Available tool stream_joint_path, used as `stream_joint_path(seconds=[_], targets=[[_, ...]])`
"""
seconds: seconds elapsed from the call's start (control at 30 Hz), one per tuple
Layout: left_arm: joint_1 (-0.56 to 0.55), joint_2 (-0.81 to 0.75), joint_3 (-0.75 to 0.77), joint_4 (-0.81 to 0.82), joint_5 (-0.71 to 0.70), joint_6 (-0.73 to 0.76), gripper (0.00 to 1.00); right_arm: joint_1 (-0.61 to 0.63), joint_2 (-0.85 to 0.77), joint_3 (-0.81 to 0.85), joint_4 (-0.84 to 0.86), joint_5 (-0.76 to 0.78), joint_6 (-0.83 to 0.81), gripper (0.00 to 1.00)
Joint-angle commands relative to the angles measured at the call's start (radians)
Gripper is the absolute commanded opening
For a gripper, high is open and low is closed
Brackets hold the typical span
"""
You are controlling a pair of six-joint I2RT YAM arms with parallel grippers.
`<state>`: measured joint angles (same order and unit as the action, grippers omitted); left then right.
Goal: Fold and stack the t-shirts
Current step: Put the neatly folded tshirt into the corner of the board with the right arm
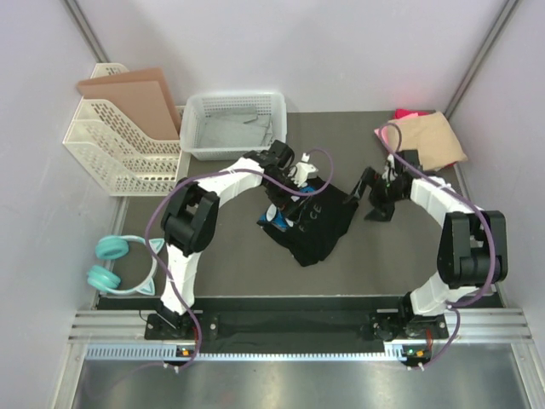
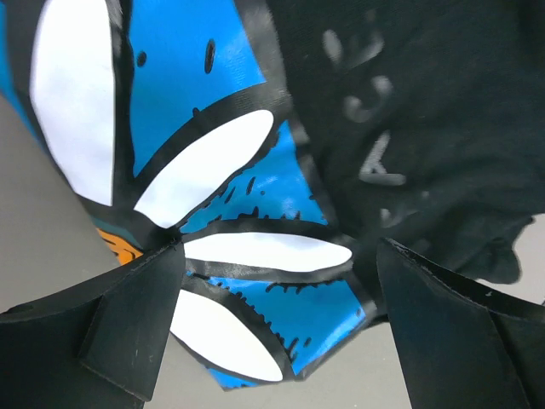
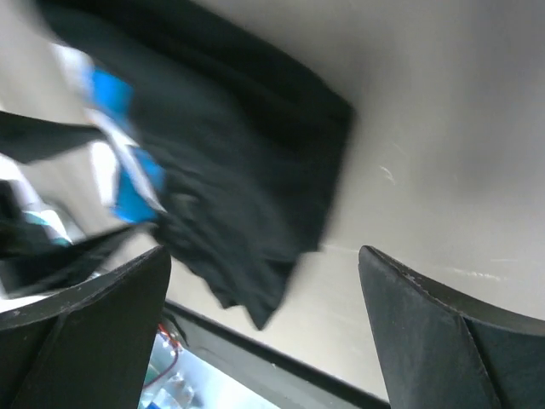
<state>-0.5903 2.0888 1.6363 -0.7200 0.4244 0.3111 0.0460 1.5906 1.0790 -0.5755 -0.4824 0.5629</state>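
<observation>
Crumpled black t-shirt lies mid-tabletop, long axis far-right to near-left. Left tool and right tool both released.

t-shirts 3 = black shirt 1 + tan shirt 1 + pink shirt 1 | mesh basket 1 | file rack 1 | cardboard sheets count unclear | teal headphones 1 pair

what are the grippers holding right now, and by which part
Nothing is held. The left gripper hangs open over the printed part of the black t-shirt; the right gripper is open over the table, clear of the cloth.
</observation>
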Motion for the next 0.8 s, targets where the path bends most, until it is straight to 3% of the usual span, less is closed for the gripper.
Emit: stream_joint_path(seconds=[0.0,0.37,0.77], targets=[[0.000,-0.018,0.043,0.037,-0.010,-0.010,0.99,0.005,-0.081,-0.137,0.160,-0.050,0.035,0.91],[0.000,-0.061,-0.133,0.111,-0.045,0.003,0.99,0.006,0.034,-0.214,0.281,-0.104,0.049,0.89],[-0.002,-0.098,-0.181,0.113,-0.047,0.013,0.99,0.078,0.210,-0.197,0.374,-0.068,0.077,0.87]])
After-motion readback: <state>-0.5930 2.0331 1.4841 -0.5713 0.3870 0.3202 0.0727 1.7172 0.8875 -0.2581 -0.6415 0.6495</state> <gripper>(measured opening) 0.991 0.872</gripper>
